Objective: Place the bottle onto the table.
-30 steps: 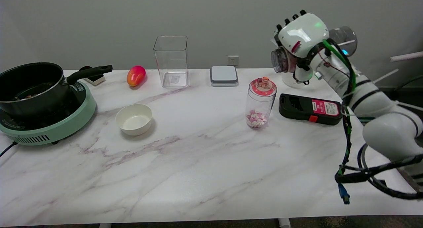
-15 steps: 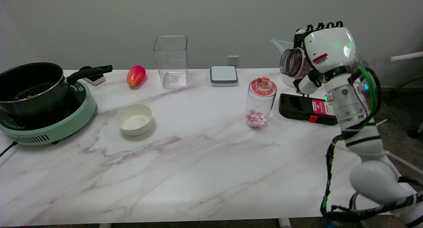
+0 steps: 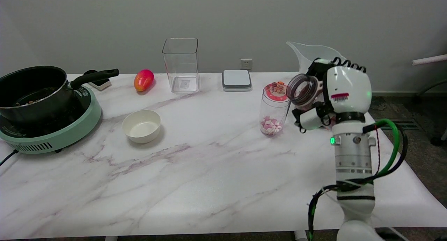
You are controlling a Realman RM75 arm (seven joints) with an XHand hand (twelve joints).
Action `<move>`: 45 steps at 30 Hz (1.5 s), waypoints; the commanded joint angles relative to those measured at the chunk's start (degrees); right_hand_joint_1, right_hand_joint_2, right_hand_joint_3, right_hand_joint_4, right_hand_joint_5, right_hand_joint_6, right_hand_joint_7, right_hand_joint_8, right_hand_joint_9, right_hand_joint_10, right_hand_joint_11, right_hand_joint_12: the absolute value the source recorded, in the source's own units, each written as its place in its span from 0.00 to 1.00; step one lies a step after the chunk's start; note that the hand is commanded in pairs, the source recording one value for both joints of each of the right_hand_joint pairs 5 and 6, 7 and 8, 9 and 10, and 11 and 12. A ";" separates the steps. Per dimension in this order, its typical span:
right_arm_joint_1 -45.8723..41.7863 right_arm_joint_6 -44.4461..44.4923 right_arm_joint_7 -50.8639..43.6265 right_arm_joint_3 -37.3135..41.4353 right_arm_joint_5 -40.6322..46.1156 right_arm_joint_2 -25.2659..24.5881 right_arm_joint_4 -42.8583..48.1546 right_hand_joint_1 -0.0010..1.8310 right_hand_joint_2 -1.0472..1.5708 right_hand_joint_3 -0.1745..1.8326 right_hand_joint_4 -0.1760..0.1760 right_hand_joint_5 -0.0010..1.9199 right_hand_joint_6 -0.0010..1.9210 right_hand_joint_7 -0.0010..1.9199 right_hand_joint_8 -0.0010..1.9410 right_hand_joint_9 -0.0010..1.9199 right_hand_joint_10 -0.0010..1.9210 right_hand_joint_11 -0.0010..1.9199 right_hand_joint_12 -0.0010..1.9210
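My right hand (image 3: pixel 340 94) has its fingers (image 3: pixel 345 63) wrapped round the clear bottle (image 3: pixel 303 91) — mouth tilted left, held above the desk (image 3: pixel 209 171), beside the candy jar (image 3: pixel 275 110). Lowering and release remain.

1. The counter (image 3: pixel 209 171) was white marble with purplish-grey veins.
2. The cooker (image 3: pixel 52 136) was mint green; its pot (image 3: pixel 31 90) was black.
3. The bowl (image 3: pixel 141 126) was cream.
4. The mango (image 3: pixel 143 80) was red-orange.
5. The jar (image 3: pixel 275 109) had a red lid and held pink-and-white pieces.
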 commanded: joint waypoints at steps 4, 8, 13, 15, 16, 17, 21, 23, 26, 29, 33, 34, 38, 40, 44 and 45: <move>-3.12 9.71 32.11 -19.54 3.64 -7.32 -0.45 0.80 0.60 0.72 0.50 0.63 0.63 0.78 0.77 0.73 0.73 0.60 0.60; -3.01 3.25 44.53 -20.10 2.97 -7.25 -0.28 0.77 0.71 0.59 0.50 0.67 0.67 0.81 0.80 0.76 0.76 0.62 0.62; -0.79 -5.42 61.73 -19.02 1.54 -6.73 -1.59 0.70 0.86 0.41 0.50 0.72 0.72 0.85 0.84 0.82 0.81 0.68 0.68; 0.18 -7.29 67.99 -20.01 1.32 -6.43 -0.37 0.67 0.91 0.36 0.50 0.75 0.75 0.87 0.86 0.83 0.83 0.70 0.70; 0.26 -7.73 68.28 -19.93 1.33 -6.28 -0.37 0.64 0.95 0.32 0.50 0.76 0.76 0.88 0.87 0.84 0.84 0.73 0.73; 0.34 -8.13 68.48 -19.78 1.57 -6.03 -0.37 0.61 0.99 0.29 0.50 0.78 0.78 0.89 0.88 0.86 0.86 0.76 0.76; 0.35 -8.44 71.95 -19.37 1.89 -5.56 -0.60 0.61 1.00 0.27 0.50 0.78 0.78 0.90 0.89 0.87 0.87 0.78 0.78; 0.51 -9.51 72.04 -18.07 2.70 -4.92 -0.84 0.61 1.00 0.27 0.50 0.78 0.78 0.90 0.89 0.87 0.87 0.78 0.78; 2.55 -13.13 72.12 -14.94 4.45 -3.23 -1.59 0.62 1.00 0.28 0.50 0.78 0.78 0.90 0.89 0.87 0.87 0.77 0.77; 6.78 -15.64 72.29 -13.09 5.59 -1.78 -4.21 0.62 1.00 0.28 0.50 0.78 0.77 0.90 0.89 0.87 0.87 0.77 0.77; 12.07 -19.34 74.42 -11.95 6.28 -0.53 -9.12 0.62 1.00 0.28 0.50 0.78 0.78 0.90 0.89 0.86 0.86 0.78 0.78; 14.23 -20.22 76.32 -12.06 6.26 -0.45 -11.07 0.62 1.00 0.27 0.50 0.78 0.78 0.90 0.89 0.86 0.86 0.77 0.77; 20.07 -21.15 81.79 -13.88 5.64 -0.78 -17.08 0.61 1.00 0.27 0.50 0.78 0.78 0.90 0.89 0.86 0.86 0.77 0.77; 21.62 -21.52 82.02 -14.19 5.73 -1.13 -18.32 0.61 1.00 0.27 0.50 0.78 0.78 0.90 0.89 0.86 0.86 0.77 0.77; 23.12 -23.10 82.12 -13.95 6.28 -2.15 -19.84 0.61 1.00 0.27 0.50 0.78 0.78 0.90 0.89 0.86 0.86 0.77 0.77; 23.74 -23.55 82.37 -13.87 6.28 -2.53 -20.45 0.61 1.00 0.27 0.50 0.78 0.78 0.90 0.89 0.86 0.86 0.77 0.77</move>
